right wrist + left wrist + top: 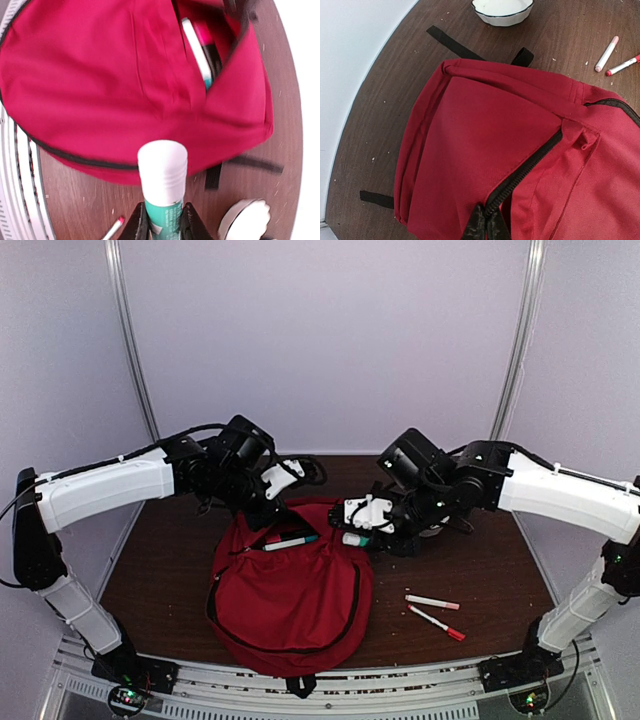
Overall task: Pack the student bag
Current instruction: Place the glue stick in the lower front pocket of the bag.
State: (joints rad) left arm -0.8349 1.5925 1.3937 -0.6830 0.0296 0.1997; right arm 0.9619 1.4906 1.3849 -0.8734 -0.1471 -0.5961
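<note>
Packing was under way: the large red fabric backpack [290, 605] lay on the brown bench [480, 560], its zip edge pinched by the left fingers [476, 226]. The right fingers [137, 226] clamped a teal white-capped stick [162, 172] beside the opening. Next, it probably needed steering into the gap.

Markers [196, 47] in the student bag [100, 75] are mostly visible through its opening.

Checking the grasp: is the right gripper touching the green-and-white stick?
Touching. Right wrist view: the right gripper clamps the green-and-white stick from both sides, no gap.
</note>
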